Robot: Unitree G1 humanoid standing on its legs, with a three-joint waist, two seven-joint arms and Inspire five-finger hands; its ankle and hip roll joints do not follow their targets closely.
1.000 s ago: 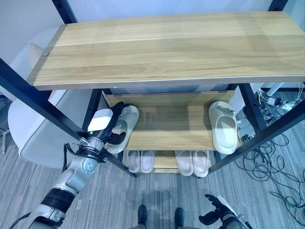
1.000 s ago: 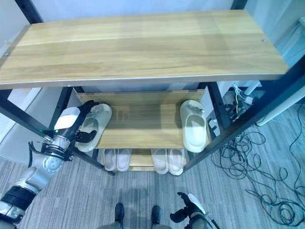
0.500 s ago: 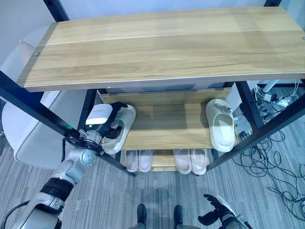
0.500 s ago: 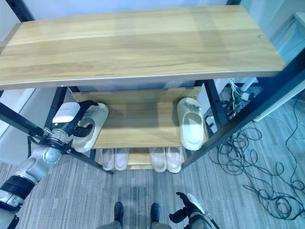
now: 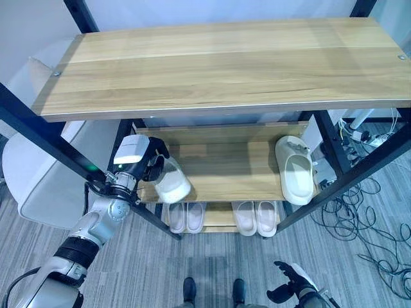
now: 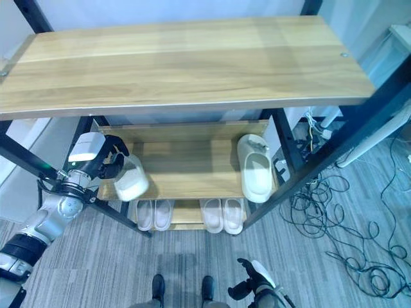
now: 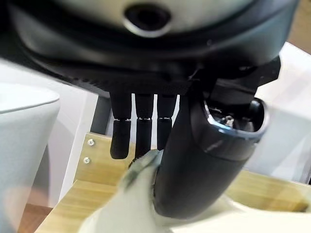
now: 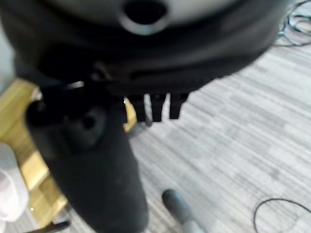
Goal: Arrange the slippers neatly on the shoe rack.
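The left hand (image 5: 149,168) had closed its fingers and thumb on the slipper (image 5: 172,183) at the left end of the middle shelf (image 5: 225,170). Half a second earlier that slipper lay flat with its opening upward, tucked against the left post; now it was tipped, sole and heel showing, swung out toward the shelf's front edge and apparently raised off the wood. In the left wrist view the thumb (image 7: 204,160) pressed on the pale rubber with the fingers (image 7: 141,131) curled behind it.

Its mate, the second slipper (image 5: 295,178), lay unmoved at the far right end of the same shelf, well apart. That suggested the carrying step had begun: the held slipper likely needed to travel right to sit beside its partner, as the two pairs on the bottom shelf (image 5: 218,217) did.

The right hand (image 5: 292,289) hung low over the floor, fingers open, holding nothing.
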